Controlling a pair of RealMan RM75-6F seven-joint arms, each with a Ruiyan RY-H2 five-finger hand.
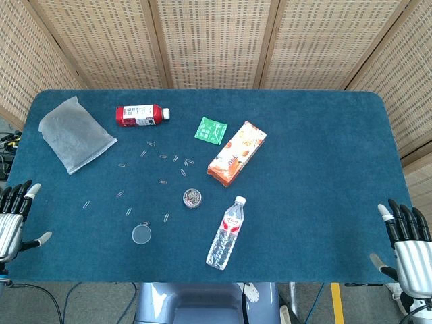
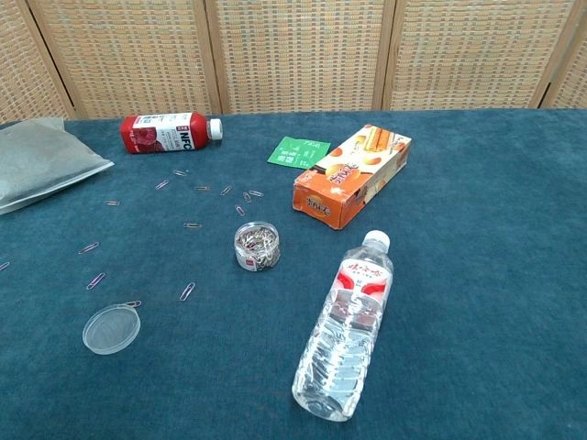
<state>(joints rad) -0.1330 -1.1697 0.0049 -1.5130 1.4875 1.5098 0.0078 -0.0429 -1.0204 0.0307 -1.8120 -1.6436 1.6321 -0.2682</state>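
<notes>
Both hands idle, fingers spread, holding nothing: left hand (image 1: 13, 216) and right hand (image 1: 405, 243) far from clip jar (image 1: 192, 198). Loose paperclips (image 1: 162, 181) lie left of jar; pinch one at a time.

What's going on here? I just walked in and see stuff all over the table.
Nothing is being handled. The left hand and right hand are held open above the table's near corners. Paper clips lie scattered around an open clip jar, its lid off beside it.
</notes>
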